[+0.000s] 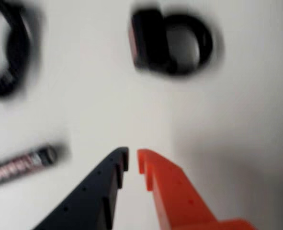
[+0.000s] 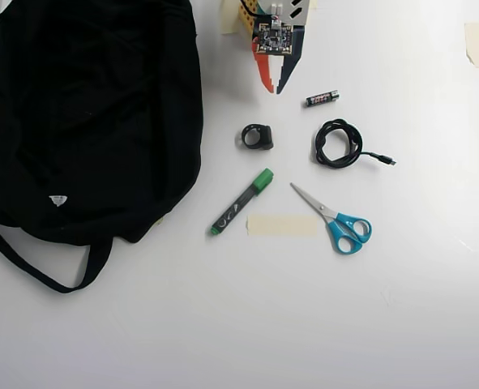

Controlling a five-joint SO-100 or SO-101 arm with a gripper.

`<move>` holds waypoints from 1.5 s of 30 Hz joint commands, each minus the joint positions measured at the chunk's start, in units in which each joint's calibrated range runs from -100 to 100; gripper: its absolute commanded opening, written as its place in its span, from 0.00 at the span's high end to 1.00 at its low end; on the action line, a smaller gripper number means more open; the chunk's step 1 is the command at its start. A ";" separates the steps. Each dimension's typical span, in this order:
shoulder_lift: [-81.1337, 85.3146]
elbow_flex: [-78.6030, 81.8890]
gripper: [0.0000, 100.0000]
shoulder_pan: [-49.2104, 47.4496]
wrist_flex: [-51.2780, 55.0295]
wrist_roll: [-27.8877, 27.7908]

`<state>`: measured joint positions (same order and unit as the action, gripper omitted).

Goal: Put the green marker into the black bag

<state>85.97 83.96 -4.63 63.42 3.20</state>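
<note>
Gripper near desk's top edge in overhead view, jaws narrowly parted, holding nothing; green marker lies diagonal mid-desk, apart from gripper; black bag fills top-left corner; battery, small black ring, coiled cable, scissors scattered nearby.

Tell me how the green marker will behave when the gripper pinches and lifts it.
The green marker looks like a slim, rigid stick, so it should stay straight. Its barrel seems round and lies flat on the smooth white table, so a nudge may roll it. Pinched near one end, it would probably tilt in the gripper.
</note>
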 commanded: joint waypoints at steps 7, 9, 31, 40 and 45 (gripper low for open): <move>-8.79 -15.68 0.97 -2.33 -13.20 0.05; -11.28 -18.46 0.97 -2.33 -15.10 0.10; -40.91 -47.30 0.97 -1.65 -23.28 -0.26; -50.37 -57.73 0.97 -1.58 -25.26 -0.26; -57.50 -66.53 0.97 -1.50 -25.61 -0.31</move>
<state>31.76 24.76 -6.69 38.94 3.15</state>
